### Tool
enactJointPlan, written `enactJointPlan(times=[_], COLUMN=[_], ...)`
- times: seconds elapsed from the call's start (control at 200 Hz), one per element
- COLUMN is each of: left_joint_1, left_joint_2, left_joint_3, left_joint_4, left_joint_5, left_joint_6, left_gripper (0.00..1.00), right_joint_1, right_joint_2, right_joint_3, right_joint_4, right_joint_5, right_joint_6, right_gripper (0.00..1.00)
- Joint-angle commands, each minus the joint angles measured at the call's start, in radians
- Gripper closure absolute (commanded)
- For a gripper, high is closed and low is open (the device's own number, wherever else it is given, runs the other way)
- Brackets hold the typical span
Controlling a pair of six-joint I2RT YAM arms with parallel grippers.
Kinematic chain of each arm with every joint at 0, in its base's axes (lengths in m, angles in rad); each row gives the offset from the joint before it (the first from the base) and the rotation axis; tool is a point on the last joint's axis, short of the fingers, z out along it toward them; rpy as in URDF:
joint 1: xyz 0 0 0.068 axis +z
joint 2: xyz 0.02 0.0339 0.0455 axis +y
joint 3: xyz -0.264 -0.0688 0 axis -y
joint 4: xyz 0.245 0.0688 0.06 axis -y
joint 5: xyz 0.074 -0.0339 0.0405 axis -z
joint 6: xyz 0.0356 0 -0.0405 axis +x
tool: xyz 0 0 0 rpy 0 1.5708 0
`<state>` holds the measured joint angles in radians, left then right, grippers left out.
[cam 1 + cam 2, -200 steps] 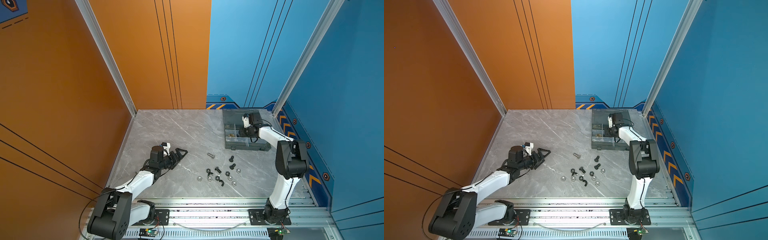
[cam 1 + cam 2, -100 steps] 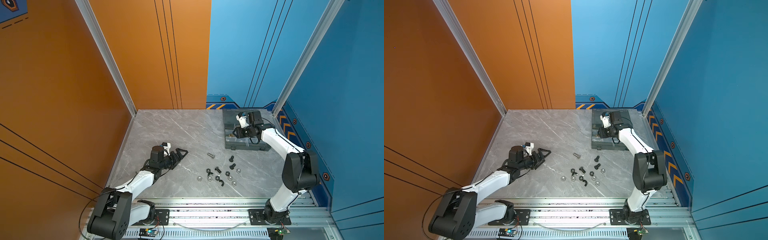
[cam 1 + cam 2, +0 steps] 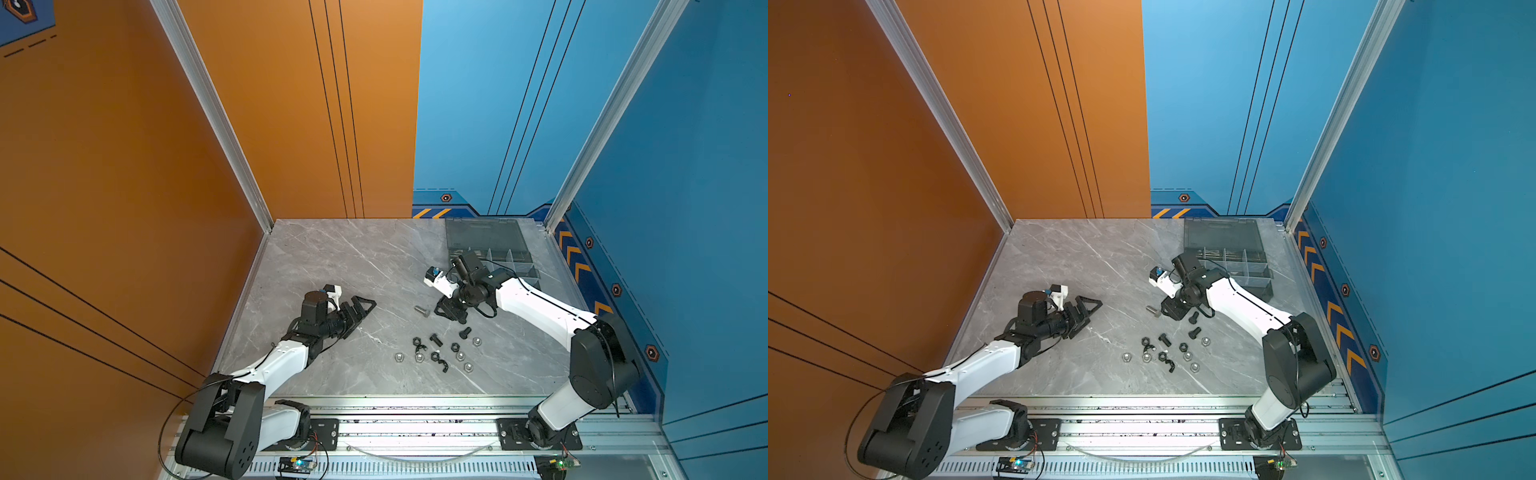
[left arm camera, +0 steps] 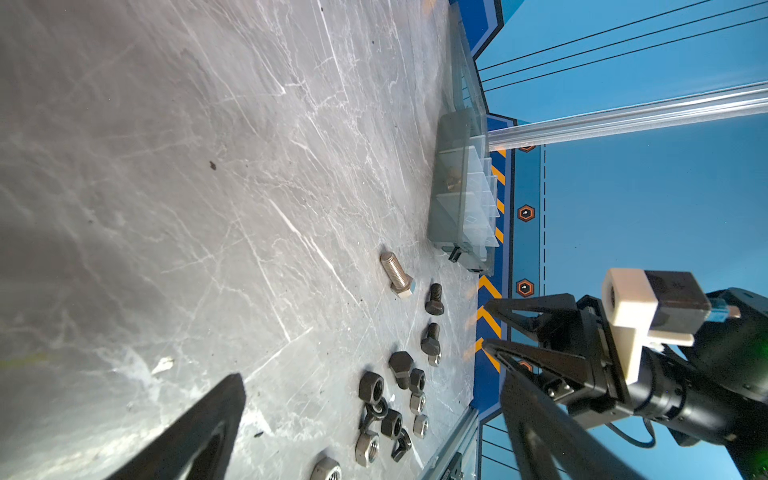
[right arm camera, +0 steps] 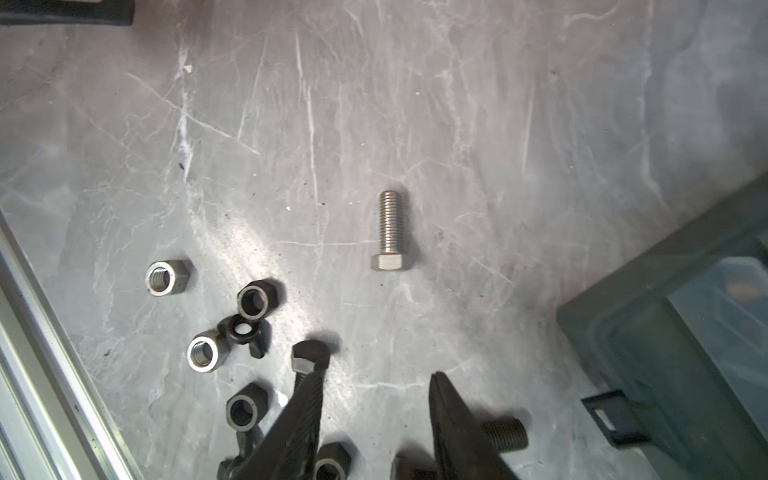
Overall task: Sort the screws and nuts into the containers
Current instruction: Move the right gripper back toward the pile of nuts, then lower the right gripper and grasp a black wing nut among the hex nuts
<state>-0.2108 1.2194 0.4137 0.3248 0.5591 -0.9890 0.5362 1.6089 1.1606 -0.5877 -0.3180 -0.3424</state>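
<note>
Nearest you, just past the front rail (image 3: 415, 405), the nuts (image 3: 436, 356) lie scattered on the table (image 3: 332, 257): silver and black hex ones, with black wing nuts among them. Mixed in and just behind are three black screws (image 3: 1195, 332). Two of these lie flat, shafts toward the organiser box (image 3: 1262, 291). The right pincer (image 3: 446, 313) hangs low beside the farthest black one, its jaws partway apart with nothing between them. Just left of it you see the silver screw (image 3: 422, 311) lying flat. Its long axis runs across the table, head toward that pincer and threaded tip toward the left pincer (image 3: 365, 308). The left pincer gapes wide and empty, well apart from the hardware. Farthest back, the organiser box sits in the right corner, its lid (image 3: 484, 235) folded flat behind. A brass piece (image 4: 451, 183) shows inside; you cannot tell which compartment.
</note>
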Motion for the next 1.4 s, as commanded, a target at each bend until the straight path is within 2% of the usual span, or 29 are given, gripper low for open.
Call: enactJointPlan(times=[0.0, 0.275, 0.305, 0.541, 1.001, 1.392], left_joint_1=[-0.002, -0.002, -0.001, -0.001, 0.005, 0.008], left_joint_2=[-0.003, -0.001, 0.0, -0.004, -0.009, -0.015], left_joint_3=[0.015, 0.014, 0.013, 0.008, 0.0, -0.004], left_joint_4=[0.003, 0.005, 0.003, 0.004, 0.0, -0.003], left_joint_5=[0.012, 0.012, 0.013, 0.011, 0.007, 0.005], left_joint_6=[0.003, 0.002, 0.002, 0.002, 0.002, 0.003], left_gripper=[0.02, 0.02, 0.02, 0.02, 0.02, 0.02], right_joint_1=[0.051, 0.157, 0.194, 0.244, 0.245, 0.251], right_joint_2=[-0.005, 0.041, 0.051, 0.136, 0.167, 0.218], right_joint_3=[-0.024, -0.043, -0.039, -0.019, -0.033, -0.02], right_joint_4=[-0.032, -0.065, -0.071, -0.093, 0.016, 0.09], right_joint_5=[0.016, 0.089, 0.1, 0.149, 0.289, 0.3], right_joint_6=[-0.051, -0.065, -0.065, -0.054, -0.008, 0.012], right_gripper=[0.55, 0.55, 0.56, 0.56, 0.56, 0.56])
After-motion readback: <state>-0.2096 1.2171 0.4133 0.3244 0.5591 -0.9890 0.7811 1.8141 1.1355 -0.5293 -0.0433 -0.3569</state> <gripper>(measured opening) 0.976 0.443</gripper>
